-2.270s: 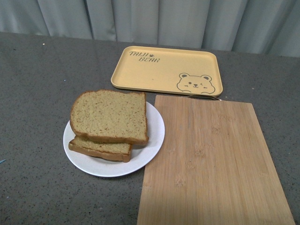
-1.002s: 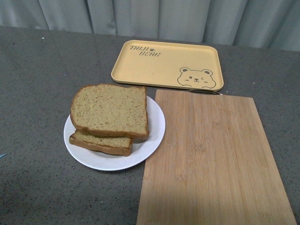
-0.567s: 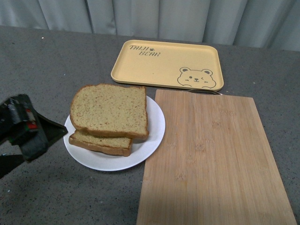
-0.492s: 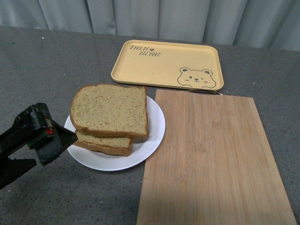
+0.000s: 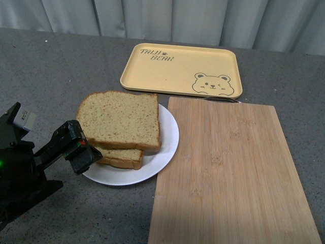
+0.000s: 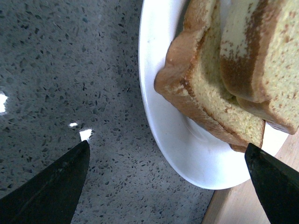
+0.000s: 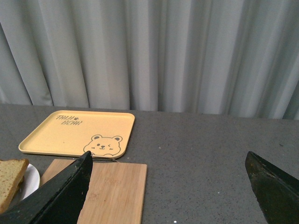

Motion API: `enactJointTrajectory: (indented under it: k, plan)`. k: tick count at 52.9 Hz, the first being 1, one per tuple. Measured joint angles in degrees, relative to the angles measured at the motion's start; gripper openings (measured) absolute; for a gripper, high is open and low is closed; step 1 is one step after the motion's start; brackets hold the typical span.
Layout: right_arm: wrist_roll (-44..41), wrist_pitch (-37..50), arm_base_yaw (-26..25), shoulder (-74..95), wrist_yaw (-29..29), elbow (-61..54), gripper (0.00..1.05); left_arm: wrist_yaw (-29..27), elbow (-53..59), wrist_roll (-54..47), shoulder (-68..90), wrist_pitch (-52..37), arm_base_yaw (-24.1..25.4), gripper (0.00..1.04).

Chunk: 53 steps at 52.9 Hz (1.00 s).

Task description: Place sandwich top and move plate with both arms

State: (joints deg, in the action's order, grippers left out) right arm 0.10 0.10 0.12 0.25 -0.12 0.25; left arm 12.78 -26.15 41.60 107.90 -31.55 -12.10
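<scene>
**1. Task items.** The squarish, speckled brown wholemeal sandwich top (image 5: 119,119), w/ darker crust, lies flat on a second, like brown bread slice (image 5: 122,156). The stack is offset, so the lower slice shows along the near edge. Both rest on the plain round white plate (image 5: 170,134), which stands on the grey speckled tabletop (image 5: 45,76), left of centre in front view. The plate's right rim overlaps the left edge of the rectangular light bamboo cutting board (image 5: 228,168). The yellow rectangular tray (image 5: 180,71) w/ bear drawing lies on the far side, just beyond the board's far edge.

**2. Left side.** The black left arm (image 5: 20,173) enters from the near-left corner. The left gripper (image 5: 81,152), w/ small red mark, is at the plate's near-left rim, beside the lower slice.
- Left wrist view: black fingertips (image 6: 56,186) are spread wide, grasping nothing.
- One fingertip is over the tabletop, the other toward the board corner. The plate rim and the ends of both slices lie between them.
- Contact w/ plate: cannot tell.

**3. Right side.** The right gripper (image 7: 167,154) is not seen in front view.
- Right wrist view: its two black fingers are wide apart, nothing held, above the tabletop.
- This view also shows the tray, the board's far end, a sliver of plate and bread, and the grey pleated curtain (image 7: 163,51) behind the table.
</scene>
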Motion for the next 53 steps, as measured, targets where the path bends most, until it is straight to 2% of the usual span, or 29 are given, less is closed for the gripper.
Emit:
enactJointTrajectory:
  k: [3, 11, 23, 34, 45, 53]
  plan:
    - [0.02, 0.00, 0.00, 0.00, 0.00, 0.00, 0.95, 0.90, -0.33, 0.66, 0.79, -0.42, -0.33, 0.96]
    - [0.00, 0.00, 0.00, 0.00, 0.00, 0.00, 0.95, 2.21, -2.27, 3.65, 4.33, -1.42, -0.85, 0.62]
    - [0.00, 0.00, 0.00, 0.00, 0.00, 0.00, 0.95, 4.44, -3.54, 7.85, 7.96, -3.78, -0.46, 0.28]
    - [0.00, 0.00, 0.00, 0.00, 0.00, 0.00, 0.95, 10.49, -3.21, 16.94, 9.84, -9.84, 3.04, 0.04]
    - [0.00, 0.00, 0.00, 0.00, 0.00, 0.00, 0.95, 13.68, -1.29, 21.29, 9.25, -14.82, 3.87, 0.04]
    - [0.00, 0.00, 0.00, 0.00, 0.00, 0.00, 0.95, 17.62, 1.86, 27.58, 6.01, -24.57, 3.82, 0.04]
